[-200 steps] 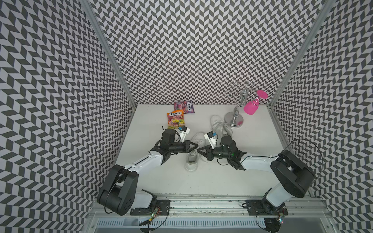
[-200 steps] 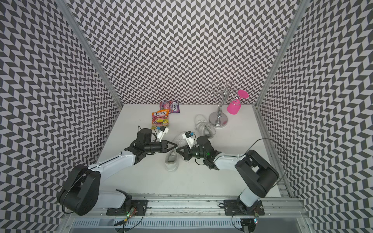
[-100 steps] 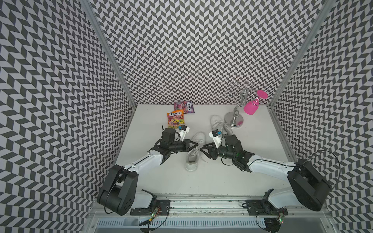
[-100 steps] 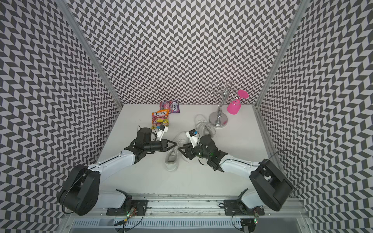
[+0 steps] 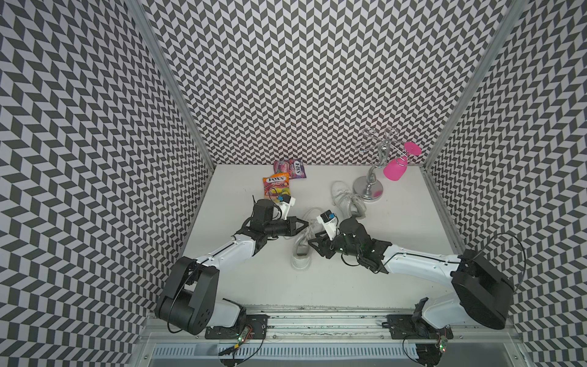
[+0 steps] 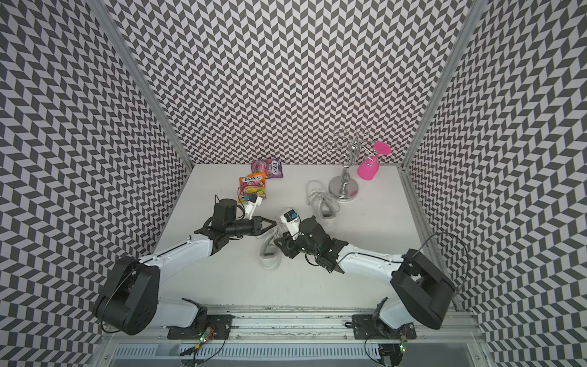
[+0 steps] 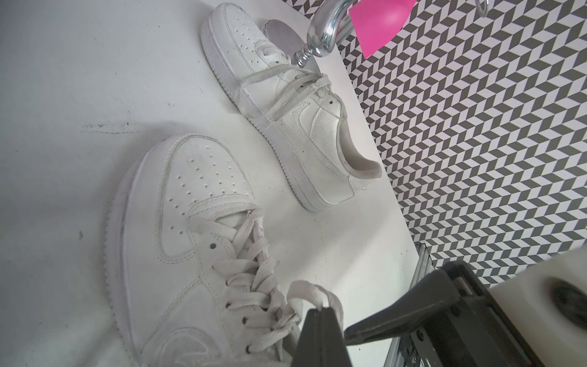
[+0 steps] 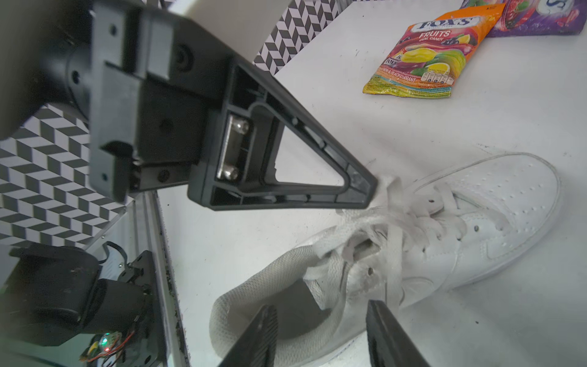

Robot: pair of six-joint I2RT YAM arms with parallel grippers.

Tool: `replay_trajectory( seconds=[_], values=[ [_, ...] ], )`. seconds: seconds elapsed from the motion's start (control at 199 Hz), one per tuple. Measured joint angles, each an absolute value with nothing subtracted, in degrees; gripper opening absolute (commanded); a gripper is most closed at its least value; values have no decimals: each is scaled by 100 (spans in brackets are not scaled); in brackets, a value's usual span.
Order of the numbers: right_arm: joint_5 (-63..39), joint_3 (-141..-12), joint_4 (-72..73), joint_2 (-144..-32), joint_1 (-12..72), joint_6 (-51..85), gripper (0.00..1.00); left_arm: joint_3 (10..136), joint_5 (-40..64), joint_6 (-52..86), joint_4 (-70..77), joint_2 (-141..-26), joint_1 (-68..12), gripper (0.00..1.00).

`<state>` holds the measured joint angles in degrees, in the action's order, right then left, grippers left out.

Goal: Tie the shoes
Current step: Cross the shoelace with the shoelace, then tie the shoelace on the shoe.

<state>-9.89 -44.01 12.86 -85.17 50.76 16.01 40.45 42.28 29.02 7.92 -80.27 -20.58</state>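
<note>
Your left tool pinches a floppy lace loop on the near sneaker. Your right tool is apart, just beside its heel. Grab laces, not the stiff leather.

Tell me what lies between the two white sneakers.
Only bare white tabletop separates the near sneaker from the far sneaker, seen in the left wrist view.
</note>
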Motion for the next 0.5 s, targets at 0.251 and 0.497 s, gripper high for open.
replay_trajectory(
  seconds=[0.251,0.497],
  values=[
    [-95,-4974,864,-9041,5494,1404,50,4045,4230,2899,792,-8051,-2047,0],
    [661,-5256,489,-9207,5745,1236,48,4045,4233,2899,792,-8051,-2047,0]
  ],
)
